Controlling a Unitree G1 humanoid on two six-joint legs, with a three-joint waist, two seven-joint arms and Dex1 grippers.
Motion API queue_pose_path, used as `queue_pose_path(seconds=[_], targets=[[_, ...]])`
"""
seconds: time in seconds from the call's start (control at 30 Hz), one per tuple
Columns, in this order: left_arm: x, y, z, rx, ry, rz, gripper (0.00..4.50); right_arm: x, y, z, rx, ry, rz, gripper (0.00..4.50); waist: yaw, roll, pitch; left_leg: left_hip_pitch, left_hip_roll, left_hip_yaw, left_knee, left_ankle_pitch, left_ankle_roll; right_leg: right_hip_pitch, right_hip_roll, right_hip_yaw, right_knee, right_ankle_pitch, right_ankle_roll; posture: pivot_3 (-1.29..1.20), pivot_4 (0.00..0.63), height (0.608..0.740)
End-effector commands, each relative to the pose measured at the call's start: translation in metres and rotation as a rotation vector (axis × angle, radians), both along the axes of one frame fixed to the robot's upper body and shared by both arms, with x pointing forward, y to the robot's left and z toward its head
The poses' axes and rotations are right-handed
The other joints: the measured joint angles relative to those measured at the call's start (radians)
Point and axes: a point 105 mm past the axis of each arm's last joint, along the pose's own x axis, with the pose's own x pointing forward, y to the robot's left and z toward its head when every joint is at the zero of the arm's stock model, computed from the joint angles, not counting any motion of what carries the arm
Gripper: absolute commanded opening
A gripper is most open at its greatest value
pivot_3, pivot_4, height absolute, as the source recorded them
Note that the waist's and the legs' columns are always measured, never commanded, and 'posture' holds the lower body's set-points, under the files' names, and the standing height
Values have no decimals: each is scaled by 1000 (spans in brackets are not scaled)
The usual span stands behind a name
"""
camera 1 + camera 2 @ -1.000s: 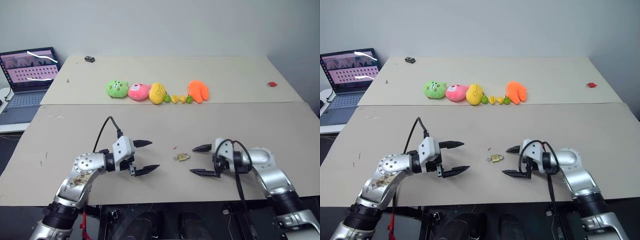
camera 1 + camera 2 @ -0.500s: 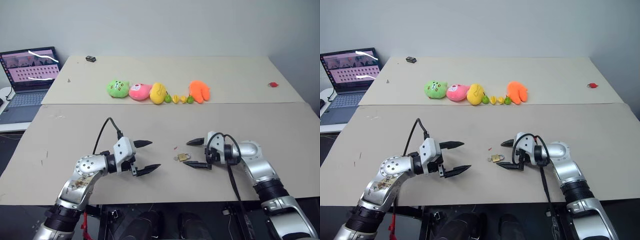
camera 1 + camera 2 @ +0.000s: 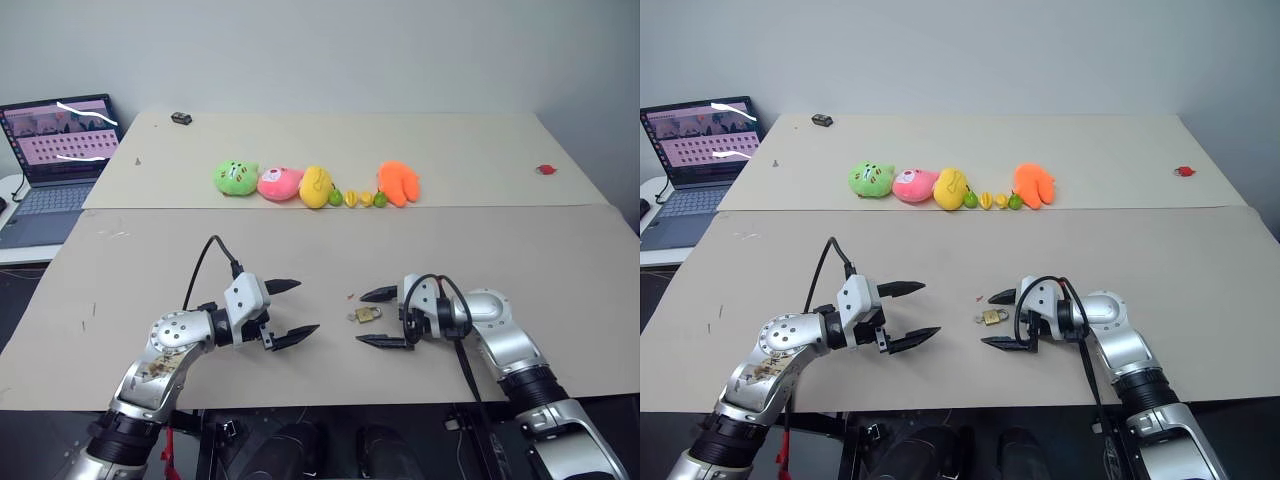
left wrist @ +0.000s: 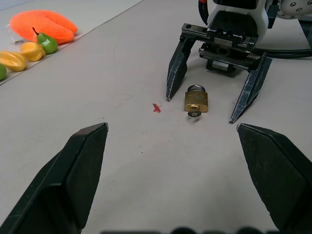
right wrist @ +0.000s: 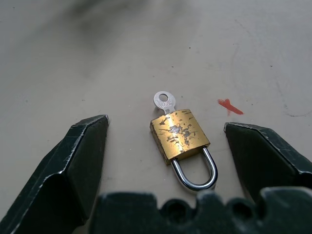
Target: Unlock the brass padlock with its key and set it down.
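Note:
The brass padlock [image 3: 366, 314] lies flat on the near tabletop, its silver shackle toward my right gripper. In the right wrist view the padlock [image 5: 180, 134] is scratched gold, and the key [image 5: 163, 101] sticks out of its bottom end. My right gripper [image 3: 361, 319] is open and low over the table, one finger on each side of the padlock without touching it. The left wrist view shows the same: padlock [image 4: 196, 99] between the right gripper's [image 4: 200, 109] spread fingers. My left gripper [image 3: 308, 306] stands open a short way left of the padlock, holding nothing.
A small red mark [image 3: 350, 296] sits on the table just left of the padlock. Plush toys [image 3: 278, 183] and small toy fruits [image 3: 358, 198] line the far board. A laptop [image 3: 55, 150] stands far left. A small red object [image 3: 545, 169] lies far right.
My right gripper has moved left along the table until its open fingers flank the padlock. The left gripper and the padlock have stayed where they were.

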Motion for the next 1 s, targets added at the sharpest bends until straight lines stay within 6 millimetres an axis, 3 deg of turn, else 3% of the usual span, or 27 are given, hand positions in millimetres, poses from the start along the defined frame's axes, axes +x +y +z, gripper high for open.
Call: queue_pose_path(seconds=[0.03,0.3,0.5,0.67,1.0], targets=[[3,1,10,-19,-32,11,4500,3,-4,2,-9,-10,-10,3712,0,0,0,0,0,0,0,0,0,0,0,0,0,0,0,0,150,740],[4,0,12,-28,-34,18,4500,12,-7,10,15,-24,-40,989,1,0,0,1,0,0,0,-2,3,0,0,0,0,0,0,0,150,740],[5,0,14,-29,-38,21,4500,12,-7,11,16,-31,-35,932,1,0,0,1,0,0,1,-1,1,1,0,0,0,0,0,0,150,740],[15,4,17,-103,48,85,4500,24,-11,22,-25,-131,-73,932,1,0,0,1,0,0,1,-2,3,0,0,0,1,0,0,0,150,740],[28,-21,23,-402,718,56,4500,22,0,72,18,-298,-19,932,-1,0,0,-1,0,0,3,1,-1,-2,0,-2,2,1,0,0,150,740]])
